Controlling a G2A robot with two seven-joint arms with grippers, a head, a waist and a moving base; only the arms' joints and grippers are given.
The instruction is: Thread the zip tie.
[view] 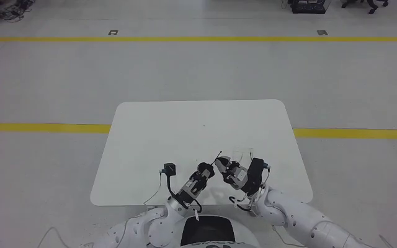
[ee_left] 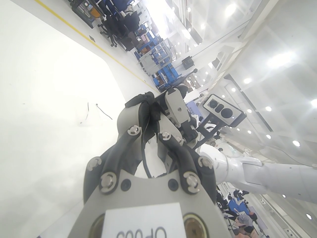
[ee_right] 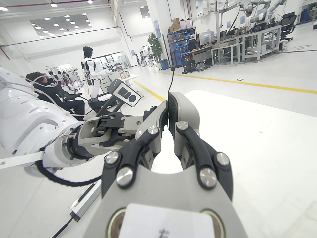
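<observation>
A black zip tie [ee_right: 170,82] stands up out of my right gripper [ee_right: 168,102], which is shut on it; its small head is at the top end. In the left wrist view the tie's strap [ee_left: 143,144] runs down between the fingers of my left gripper [ee_left: 147,105], which is shut on it too. Both grippers meet tip to tip just above the near middle of the white table [view: 186,124], the left gripper [view: 208,168] beside the right gripper [view: 224,166], and the black zip tie [view: 217,156] pokes out between them.
Spare zip ties lie on the table just beyond the grippers: two dark ones [view: 243,152]. The table's far half is bare. Its front edge is close under the arms.
</observation>
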